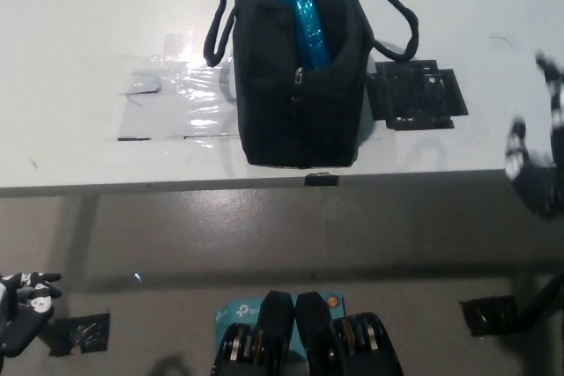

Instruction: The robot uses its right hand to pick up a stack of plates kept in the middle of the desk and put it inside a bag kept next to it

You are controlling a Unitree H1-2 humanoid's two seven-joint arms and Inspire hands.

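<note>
Blue plates (302, 6) stand on edge inside the open black bag (298, 85) near the front edge of the white desk (79, 24).

The black right hand (539, 151) hangs at the desk's right front corner, empty, fingers spread. The black left hand (25, 301) rests low, below the desk's front edge at far left; its grip cannot be told. Clear tape (181, 99) and a black tape patch (414, 94) flank the bag's 2 sides.

Bright overhead glare on tape (181, 99), right hand (539, 165) seemingly motion-blurred
</note>
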